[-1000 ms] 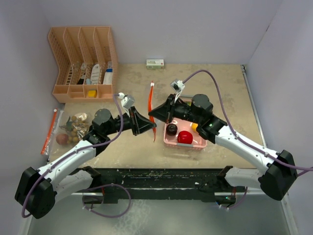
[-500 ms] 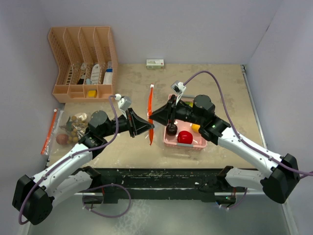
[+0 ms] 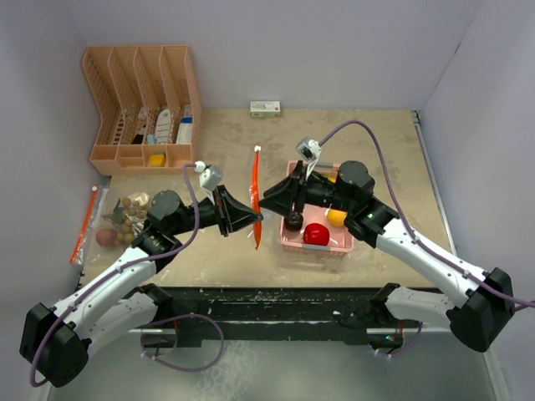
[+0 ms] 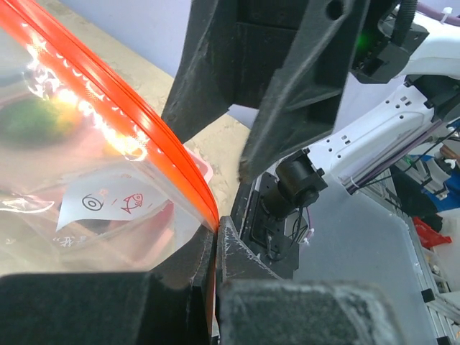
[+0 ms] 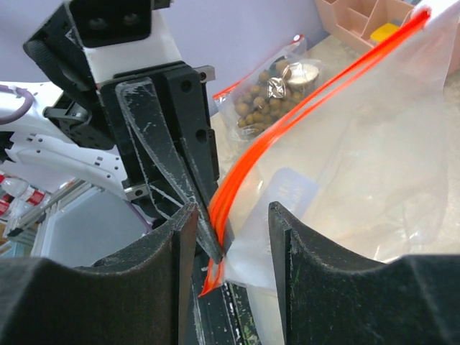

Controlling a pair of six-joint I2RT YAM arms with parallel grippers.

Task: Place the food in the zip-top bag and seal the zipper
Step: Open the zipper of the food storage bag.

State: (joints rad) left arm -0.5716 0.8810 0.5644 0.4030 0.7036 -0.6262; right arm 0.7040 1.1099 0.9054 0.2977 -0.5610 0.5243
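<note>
A clear zip-top bag with an orange zipper is held up on edge between the two arms. My left gripper is shut on the zipper's near end, as the left wrist view shows. My right gripper is open, with its jaws on either side of the zipper close to the left fingers; its own view shows neither jaw touching. A red apple, a dark ball and a yellow lemon lie in the pink basket.
A second bag holding tan and brown balls lies at the table's left, also in the right wrist view. A peach desk organizer stands at the back left. A small white box sits by the back wall.
My left gripper has shifted a little left with the zipper. My right arm's wrist has drawn back to the right, its open jaws still at the bag's edge.
</note>
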